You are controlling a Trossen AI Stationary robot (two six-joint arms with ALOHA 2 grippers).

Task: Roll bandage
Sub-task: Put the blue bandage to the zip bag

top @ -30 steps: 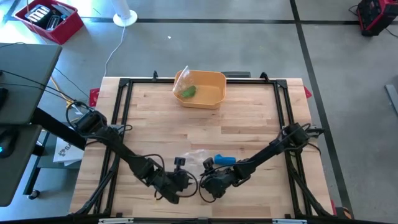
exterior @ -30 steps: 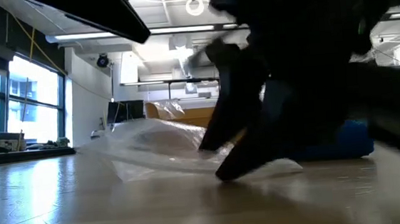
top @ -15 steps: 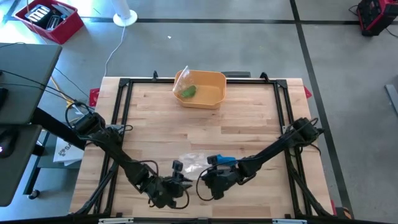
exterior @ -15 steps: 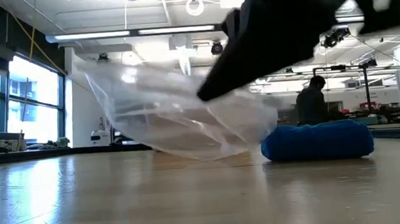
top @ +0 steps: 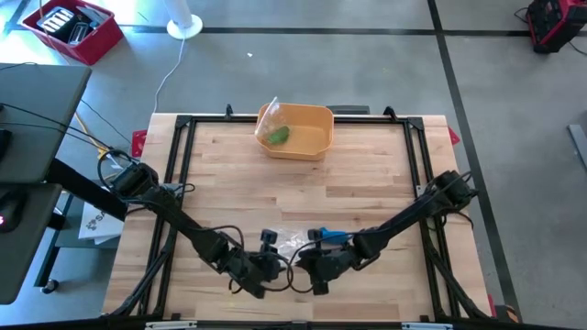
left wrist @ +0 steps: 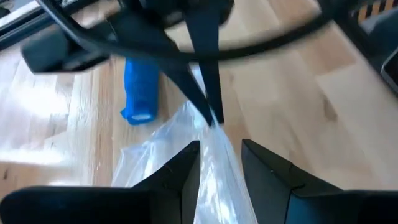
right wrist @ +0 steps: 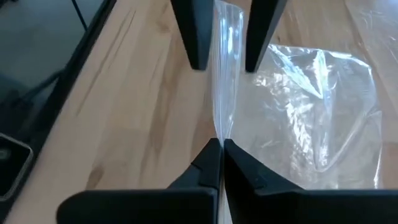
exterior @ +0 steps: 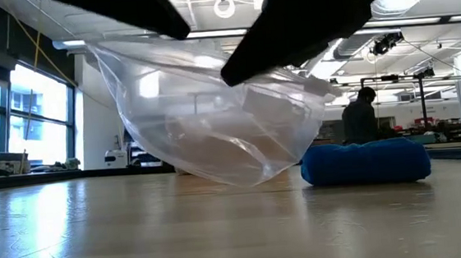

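Note:
A clear plastic bag (exterior: pixel 213 122) hangs between my two grippers near the table's near edge, bulging open below them. The blue bandage roll (exterior: pixel 365 162) lies on the table just right of it, outside the bag (top: pixel 332 237). My right gripper (right wrist: pixel 219 152) is shut on the bag's upper edge. My left gripper (left wrist: pixel 221 155) faces it, open, with one finger on each side of the same edge (right wrist: pixel 227 37). I cannot tell whether the left fingers touch the plastic. My right gripper pinches the bag's top edge (right wrist: pixel 221 127) between its two shut fingers, which slant downward from the table's right. The plastic stands up as a thin strip from the hold. The bag's body sags below; whether its lowest part (exterior: pixel 255 179) rests on the table I cannot tell.
An orange bin (top: pixel 316 117) with a green item (top: pixel 278 136) and a bit of plastic stands at the table's far edge. A black frame (top: pixel 183 183) runs along the table's sides. Bare wood lies between the bin and the grippers.
My right gripper has risen with the bag's edge. The bag, which lay flat and crumpled on the table, now hangs lifted and spread open below the grippers. The blue roll has stayed in place.

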